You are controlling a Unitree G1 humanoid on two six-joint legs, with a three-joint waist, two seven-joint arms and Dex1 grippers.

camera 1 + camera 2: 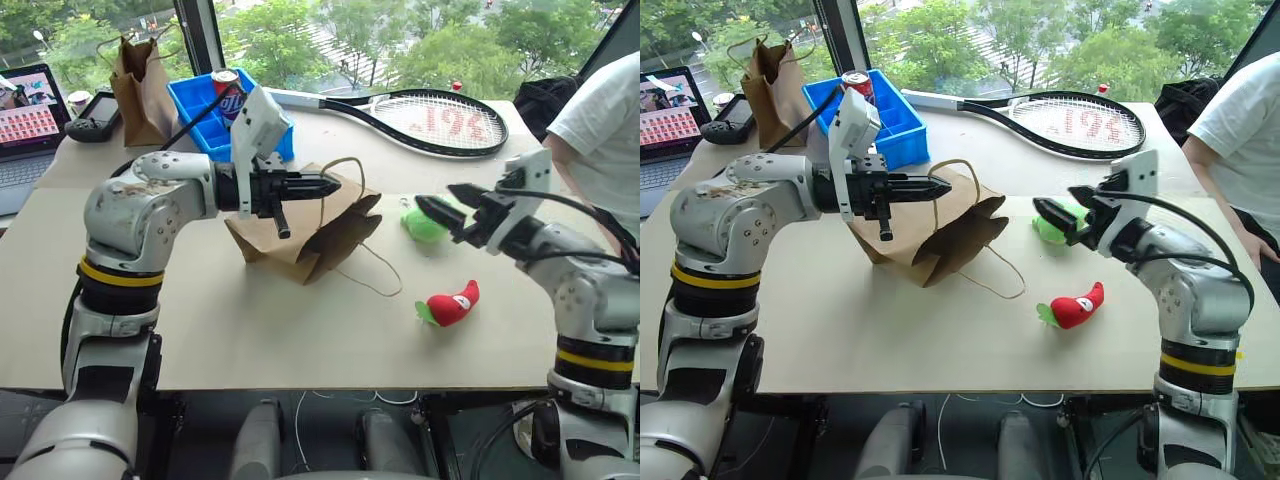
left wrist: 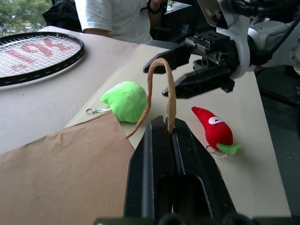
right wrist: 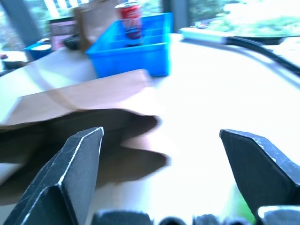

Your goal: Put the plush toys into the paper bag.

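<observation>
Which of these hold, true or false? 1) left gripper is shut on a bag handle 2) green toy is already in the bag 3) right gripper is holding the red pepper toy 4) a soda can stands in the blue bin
1) True: the left gripper is shut on a twine handle of the paper bag.
2) False: the green plush toy lies on the table beside the bag.
3) False: the right gripper is open and empty; the red pepper toy lies on the table.
4) True: the soda can stands in the blue bin.
</observation>
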